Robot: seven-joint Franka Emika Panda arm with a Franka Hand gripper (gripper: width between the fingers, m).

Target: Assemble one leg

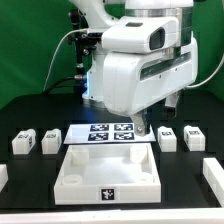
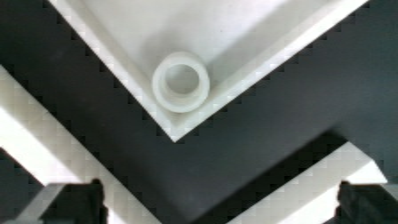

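The arm hangs low over the black tabletop (image 1: pixel 30 205); the tool (image 1: pixel 143 126) hovers above the tray (image 1: pixel 80 190) at its near right corner; the wrist view shows its fingers (image 2: pixel 63 200) spread wide, gripping nothing, with the corner socket (image 2: pixel 182 82) beneath them; the nearest leg (image 1: pixel 168 140) lies just to the exterior view's right, untouched; other legs (image 1: pixel 50 140) flank the marker board.
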